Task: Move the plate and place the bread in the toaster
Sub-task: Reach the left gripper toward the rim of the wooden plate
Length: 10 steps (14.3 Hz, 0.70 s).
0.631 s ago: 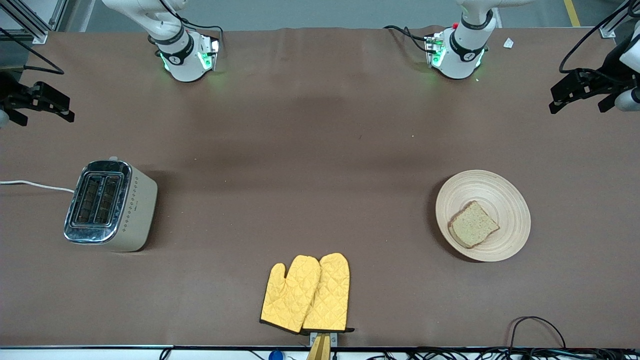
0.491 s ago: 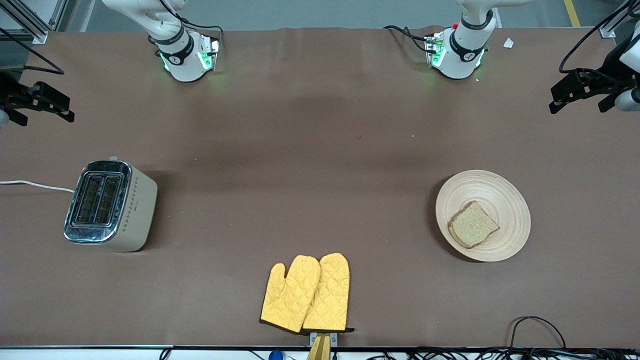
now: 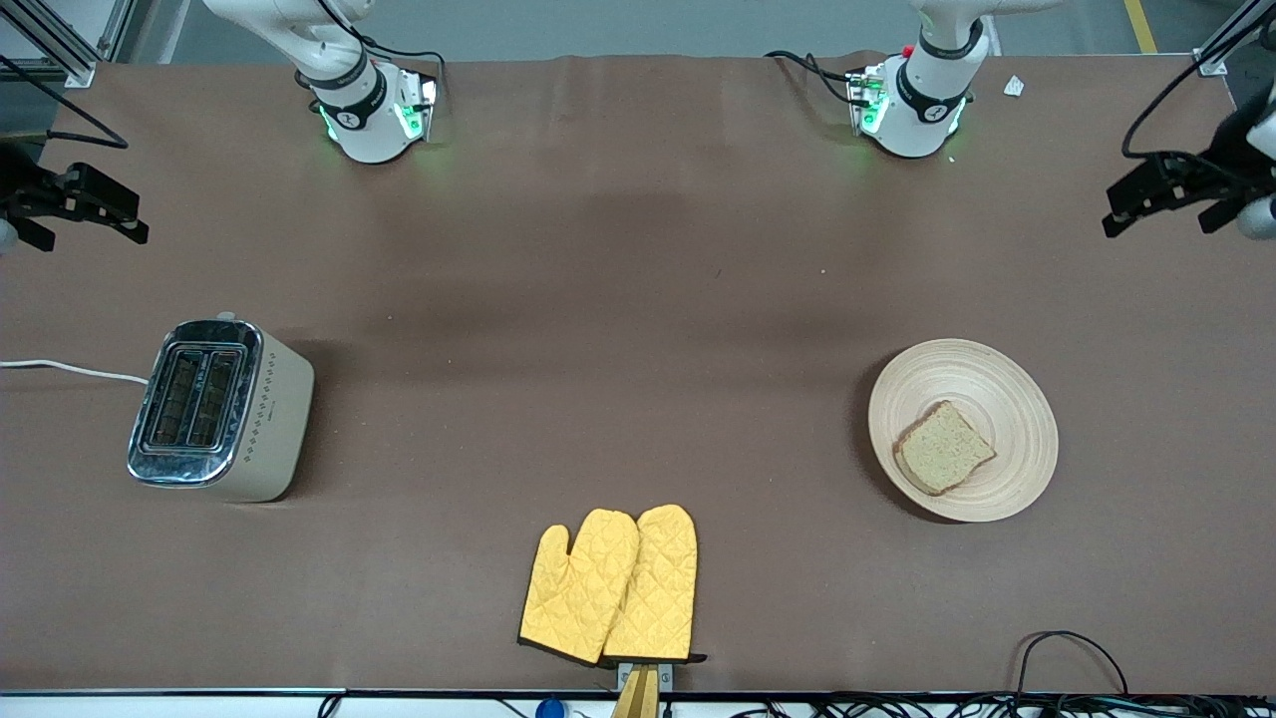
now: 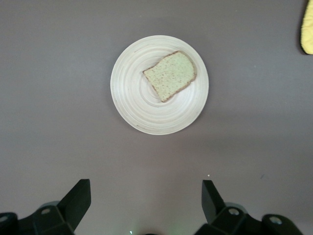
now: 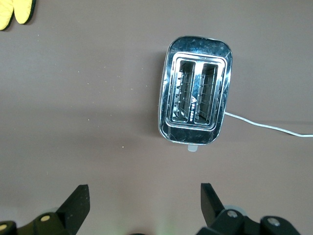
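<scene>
Nothing done yet — bread (image 3: 944, 448) lies on the plate (image 3: 1007, 384) toward the left arm's end, toaster (image 3: 220, 410) well apart toward the right arm's end, slots empty. Left gripper (image 4: 145, 205) high above the table near the plate, right gripper (image 5: 145, 207) above the toaster — both spread wide, holding nothing.
</scene>
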Available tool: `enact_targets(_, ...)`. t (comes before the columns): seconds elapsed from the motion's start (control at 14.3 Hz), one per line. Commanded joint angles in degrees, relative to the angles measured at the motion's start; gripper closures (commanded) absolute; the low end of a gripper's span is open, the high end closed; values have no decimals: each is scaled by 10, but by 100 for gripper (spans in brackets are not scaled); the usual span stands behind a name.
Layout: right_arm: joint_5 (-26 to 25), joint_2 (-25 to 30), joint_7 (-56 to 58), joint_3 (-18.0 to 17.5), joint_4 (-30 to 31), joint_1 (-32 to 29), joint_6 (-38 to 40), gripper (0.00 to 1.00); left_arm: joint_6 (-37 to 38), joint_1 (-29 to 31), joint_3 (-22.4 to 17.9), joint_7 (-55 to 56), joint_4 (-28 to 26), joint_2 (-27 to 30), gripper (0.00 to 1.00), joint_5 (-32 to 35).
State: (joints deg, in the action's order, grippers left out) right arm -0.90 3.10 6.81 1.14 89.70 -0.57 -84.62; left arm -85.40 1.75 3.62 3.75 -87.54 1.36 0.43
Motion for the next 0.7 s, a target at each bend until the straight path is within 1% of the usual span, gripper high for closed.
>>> enact_targets(0.0, -1, 13, 0, -1, 12, 0, -4, 0, 5, 14, -13, -50, 42, -71, 0, 0)
enact_targets(0.21, 0, 13, 0, -1, 11, 0, -4, 0, -31, 42, -14, -58, 41, -109, 0, -3)
enact_targets(0.28, -1, 13, 0, -1, 11, 0, -4, 0, -54, 61, -14, -59, 41, -121, 0, -20)
enact_targets(0.42, -1, 13, 0, -1, 11, 0, -4, 0, -72, 97, -13, -66, 39, -158, 0, -79)
enact_targets(0.49, 0, 13, 0, -1, 12, 0, -4, 0, -81, 119, -13, -86, 38, -179, 0, -112)
enact_targets(0.63, -1, 13, 0, -1, 12, 0, -4, 0, -103, 153, -13, -139, 38, -220, 0, -148)
